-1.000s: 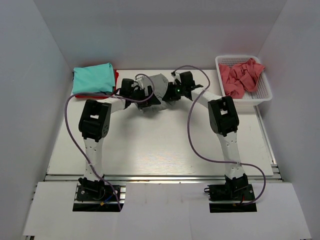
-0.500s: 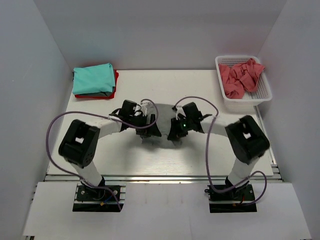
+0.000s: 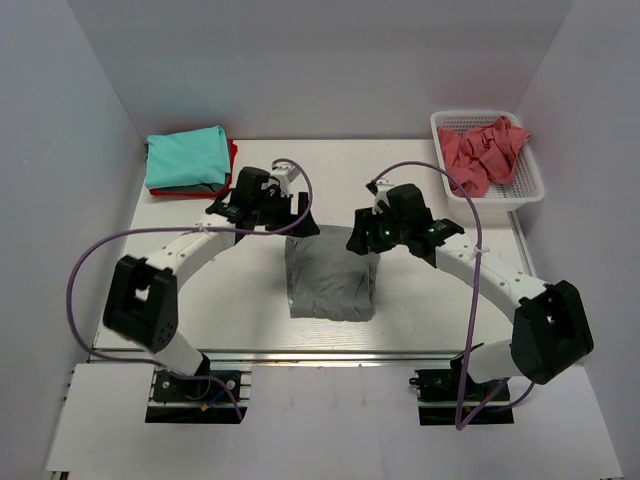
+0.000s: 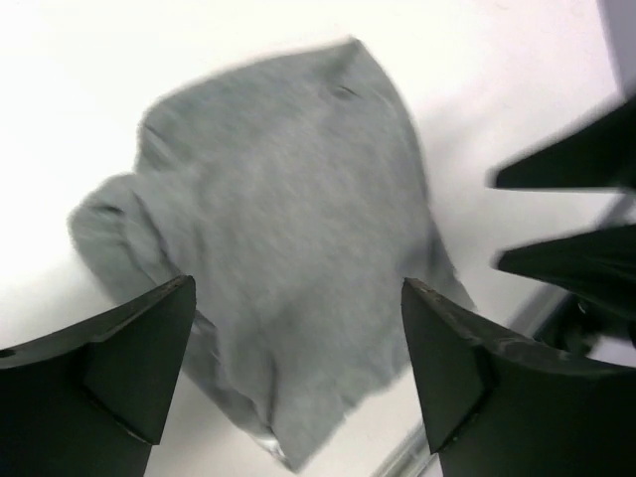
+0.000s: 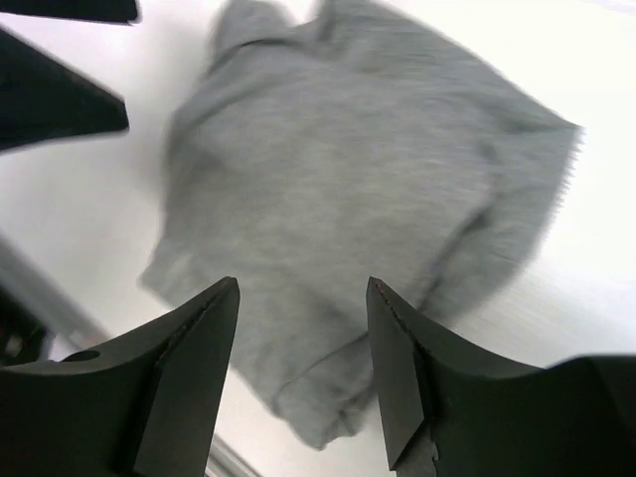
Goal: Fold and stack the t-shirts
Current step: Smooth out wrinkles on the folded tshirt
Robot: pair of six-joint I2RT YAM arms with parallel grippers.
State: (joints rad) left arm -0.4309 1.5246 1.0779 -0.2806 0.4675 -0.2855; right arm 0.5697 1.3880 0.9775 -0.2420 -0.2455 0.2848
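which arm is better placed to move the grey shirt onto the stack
Left, probably. The left gripper and right gripper both hang open over the far edge of the grey shirt, but the stack sits far left, on the left arm's side.

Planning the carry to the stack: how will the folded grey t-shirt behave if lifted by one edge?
Likely floppy: the grey t-shirt shows soft, rumpled folds and uneven edges, so it would probably sag and unfold. Probably light, being thin cloth lying flat on the table. Pushed, it would likely bunch rather than slide whole.
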